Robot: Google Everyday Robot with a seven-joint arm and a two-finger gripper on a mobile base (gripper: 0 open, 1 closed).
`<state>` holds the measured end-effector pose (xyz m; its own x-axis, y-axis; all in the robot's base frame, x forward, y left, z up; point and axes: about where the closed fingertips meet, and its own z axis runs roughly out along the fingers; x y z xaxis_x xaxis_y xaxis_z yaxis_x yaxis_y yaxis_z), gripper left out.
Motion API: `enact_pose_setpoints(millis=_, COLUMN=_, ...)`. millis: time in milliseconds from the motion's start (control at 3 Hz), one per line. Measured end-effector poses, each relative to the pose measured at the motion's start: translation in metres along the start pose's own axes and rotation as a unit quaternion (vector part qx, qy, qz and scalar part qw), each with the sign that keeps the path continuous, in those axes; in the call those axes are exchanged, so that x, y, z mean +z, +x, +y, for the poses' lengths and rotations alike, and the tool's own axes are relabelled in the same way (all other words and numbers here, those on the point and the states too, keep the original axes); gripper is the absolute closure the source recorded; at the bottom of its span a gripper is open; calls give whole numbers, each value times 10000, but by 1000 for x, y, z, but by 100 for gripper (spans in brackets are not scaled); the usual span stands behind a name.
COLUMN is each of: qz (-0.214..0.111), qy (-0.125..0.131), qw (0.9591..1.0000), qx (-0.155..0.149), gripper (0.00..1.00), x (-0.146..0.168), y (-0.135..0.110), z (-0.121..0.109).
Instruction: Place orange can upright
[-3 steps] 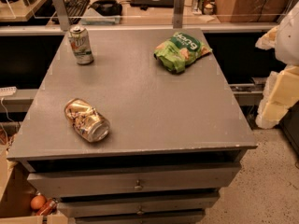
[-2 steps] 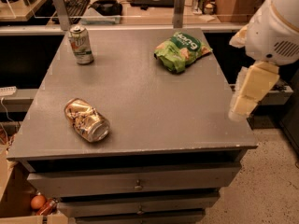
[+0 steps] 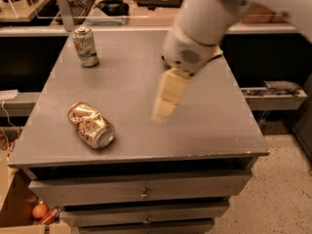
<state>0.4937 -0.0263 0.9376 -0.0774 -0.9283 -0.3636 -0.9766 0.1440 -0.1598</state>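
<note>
The orange can (image 3: 91, 126) lies on its side near the front left of the grey table (image 3: 126, 82). It is dented and orange-gold, and its silver top faces the front right. My gripper (image 3: 165, 107), cream coloured, hangs below the white arm (image 3: 202, 26) over the middle of the table. It is to the right of the can and well apart from it, and it holds nothing that I can see.
A white-and-green can (image 3: 86, 46) stands upright at the back left of the table. Drawers (image 3: 144, 193) sit under the tabletop. A desk with a keyboard (image 3: 80, 1) runs behind the table. A low shelf (image 3: 273, 89) is at the right, and a box with an orange ball (image 3: 39, 211) is at the lower left.
The arm has swung left from beyond the table's right edge to over its middle, and now hides the green bag at the back right. The cans have not moved.
</note>
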Motion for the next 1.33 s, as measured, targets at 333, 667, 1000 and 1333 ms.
enact_pose_setpoints(millis=333, qz=-228, qy=-263, qw=9994, qx=-48, gripper=0, x=36, y=-66, z=3)
enact_pose_setpoints(millis=667, qz=-239, qy=-310, qw=9992, qx=-47, gripper=0, x=40, y=-75, z=6)
enact_pose_setpoints(millis=1000, qz=-380, qy=-403, qw=9984, qx=-89, gripper=0, x=44, y=-78, z=8)
enact_pose_setpoints(millis=1333, qz=-605, qy=-539, qw=9966, qx=-130, gripper=0, x=73, y=-109, z=13)
